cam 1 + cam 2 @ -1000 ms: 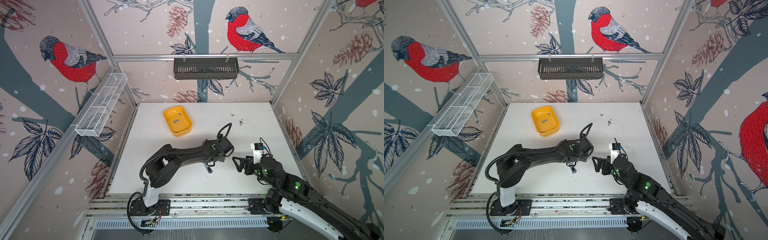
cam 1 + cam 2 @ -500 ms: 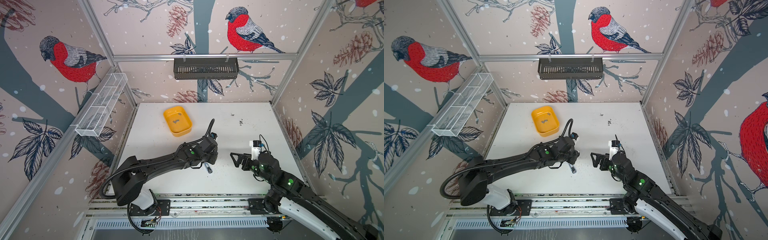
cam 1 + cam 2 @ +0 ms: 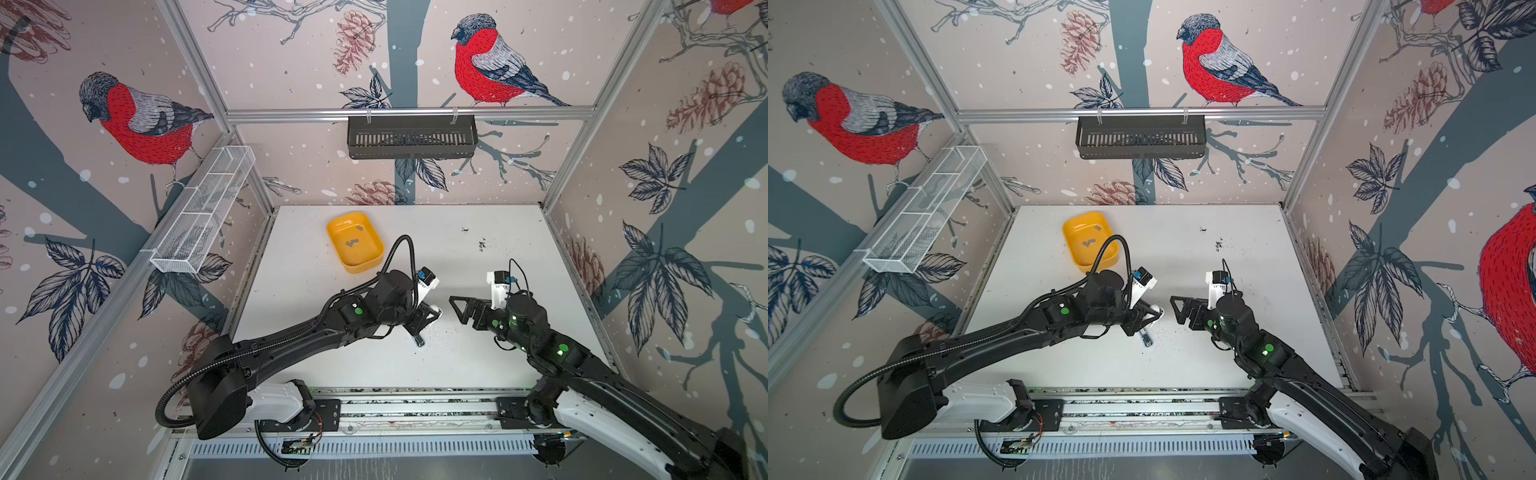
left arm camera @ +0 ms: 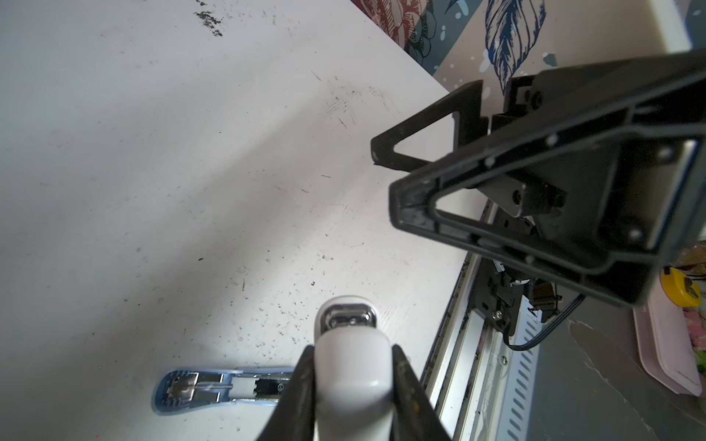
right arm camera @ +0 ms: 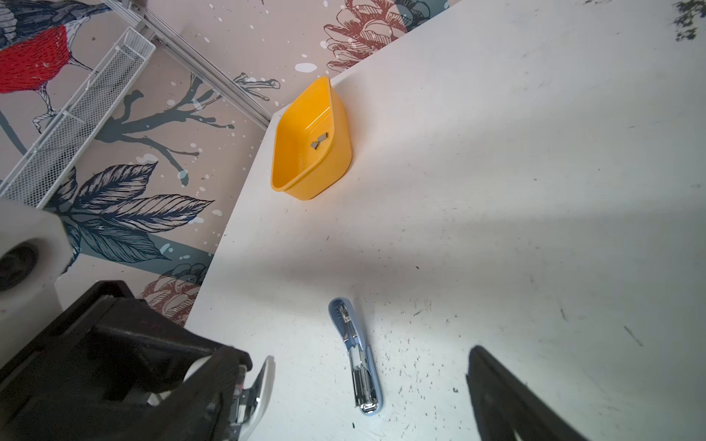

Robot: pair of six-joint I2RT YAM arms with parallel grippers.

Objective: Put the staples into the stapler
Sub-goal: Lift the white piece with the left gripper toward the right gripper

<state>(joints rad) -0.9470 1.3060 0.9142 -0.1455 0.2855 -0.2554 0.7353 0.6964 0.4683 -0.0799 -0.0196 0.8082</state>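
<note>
The left arm is carrying the left end effector (image 3: 426,318) clearly higher than a second ago, at about the same spot near the middle of the bench (image 3: 478,365). The right end effector (image 3: 460,309) is sitting a little nearer to it than before.

The left end effector's fingers (image 4: 303,382) are pressing against both sides of the white stapler (image 4: 349,382), gripping it with its metal nose pointing away from the wrist. That nose is clear of the bench. The right end effector is facing it with its jaws spread wide and gripping nothing.

Just beside the left end effector, towards the front rail, the blue stapler (image 5: 357,359) is lying flat on the bench, opened out with its metal channel showing, and neither arm is touching it. Dark specks (image 4: 282,305) are lying scattered around it.

The staples (image 3: 353,242) are resting inside the yellow tray (image 3: 355,268), which is standing towards the back left of the bench, well apart from both end effectors.
</note>
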